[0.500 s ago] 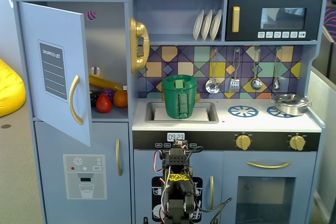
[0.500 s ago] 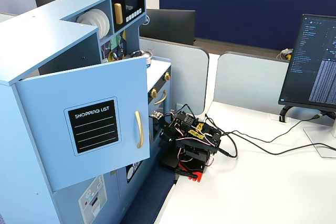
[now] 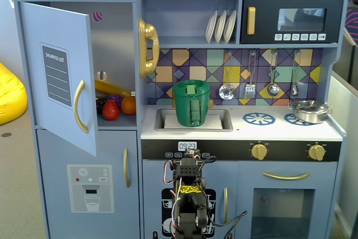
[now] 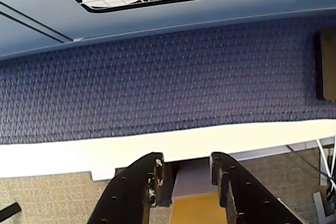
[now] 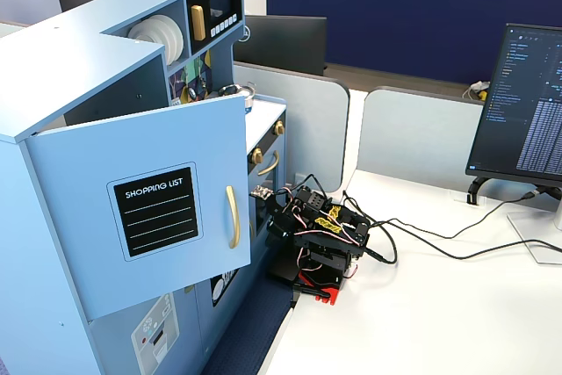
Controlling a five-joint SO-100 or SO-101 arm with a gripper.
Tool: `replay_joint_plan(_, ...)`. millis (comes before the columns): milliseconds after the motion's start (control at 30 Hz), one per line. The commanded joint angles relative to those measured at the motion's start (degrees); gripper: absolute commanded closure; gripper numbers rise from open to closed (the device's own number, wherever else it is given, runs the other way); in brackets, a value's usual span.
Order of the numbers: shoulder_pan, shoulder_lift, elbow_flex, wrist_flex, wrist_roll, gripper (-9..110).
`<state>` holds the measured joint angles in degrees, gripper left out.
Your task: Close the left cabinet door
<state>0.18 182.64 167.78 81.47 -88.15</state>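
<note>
Office setting: white table (image 5: 457,305) with a monitor (image 5: 518,103) at its far right in a fixed view, grey desk dividers behind, and a light-blue toy kitchen (image 3: 184,132) standing at the table's edge on a strip of dark blue carpet (image 4: 168,77). Left cabinet door (image 3: 56,76) stands wide open, swung out toward the camera on its left hinge in a fixed view; black "SHOPPING LIST" panel and curved gold handle (image 3: 80,106) face outward. Same door (image 5: 149,208) in another fixed view projects out from the cabinet front, handle toward the arm. Compartment behind it is exposed, with toy fruit (image 3: 114,104) on the shelf: a red piece, an orange piece, something yellow behind. Below it, the lower blue door with the dispenser graphic (image 3: 89,187) is shut. Green bucket (image 3: 192,103) sits in the sink; microwave (image 3: 291,19) upper right. Arm (image 5: 318,239) is folded low on the table in front of the kitchen, well apart from the open door. Wrist view: gripper (image 4: 185,169) points down at the table edge and carpet, dark fingers (image 4: 139,187) parted with a narrow gap, nothing held between them
</note>
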Motion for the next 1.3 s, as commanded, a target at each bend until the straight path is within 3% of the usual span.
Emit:
replay_joint_plan(0, -0.4, -0.4, 4.0, 6.2, 1.4, 101)
replay_joint_plan(100, -7.4, -0.6, 4.0, 5.9, 1.1, 101)
replay_joint_plan(300, -38.3, 2.6, 3.8, -6.2, 7.8, 101)
replay_joint_plan(500, -63.8, 3.8, 2.9, -32.3, -3.0, 101)
replay_joint_plan(733, -86.4, -3.5, 1.3, -63.6, -5.5, 102)
replay_joint_plan(900, -94.2, -11.6, -3.6, -77.6, -9.8, 102)
replay_joint_plan(1267, -95.6, -36.8, -26.5, -83.5, -18.7, 101)
